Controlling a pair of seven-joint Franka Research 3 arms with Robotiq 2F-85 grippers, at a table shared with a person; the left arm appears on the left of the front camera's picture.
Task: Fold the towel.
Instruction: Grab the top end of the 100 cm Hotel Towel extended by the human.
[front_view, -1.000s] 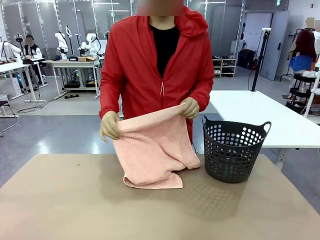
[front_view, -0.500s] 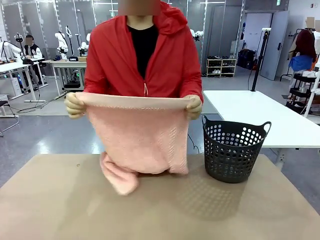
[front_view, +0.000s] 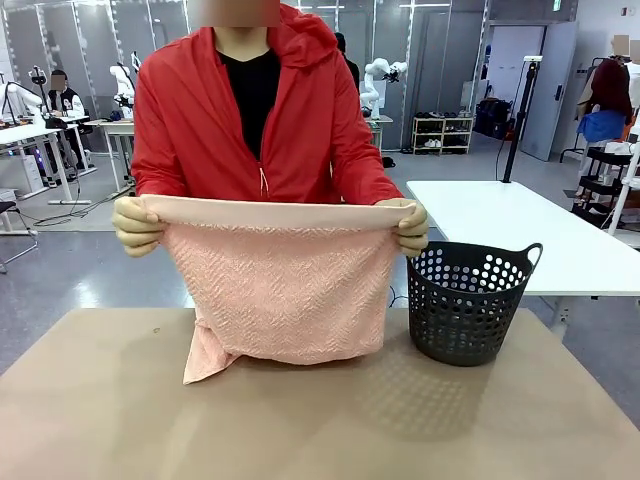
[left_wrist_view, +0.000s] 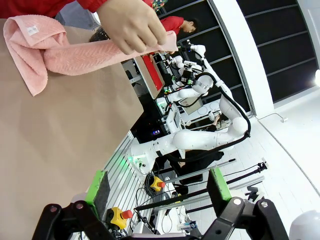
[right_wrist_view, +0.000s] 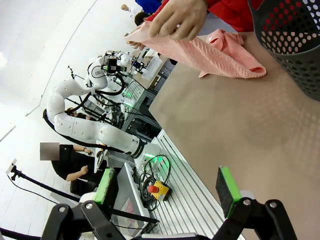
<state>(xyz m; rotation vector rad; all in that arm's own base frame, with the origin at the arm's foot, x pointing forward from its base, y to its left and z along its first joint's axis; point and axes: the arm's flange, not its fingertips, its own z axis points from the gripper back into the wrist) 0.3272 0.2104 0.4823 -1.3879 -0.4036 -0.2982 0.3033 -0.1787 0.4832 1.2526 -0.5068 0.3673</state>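
Left fingers are spread as wide as they go, green pads far apart with nothing between them, hanging over the near edge of the tabletop. Right fingers, same story: wide apart, empty, with bare brown surface stretching ahead of them. Neither pair is anywhere near the cloth.

Out across the far side, the action belongs to the person in the red jacket. The towel is up off the surface, pulled taut along its top edge, with the smooth plain band running straight across from fist to fist. The person's right hand pinches one upper corner and the person's left hand grips the other. Below that line the herringbone weave hangs like a curtain, facing the robot. The bottom meets the tabletop, and one lower corner trails out sideways toward the robot's left, lying on the surface.

Just beside the hanging cloth, on the robot's right, stands the dark basket, upright, with a narrow gap between it and the towel.
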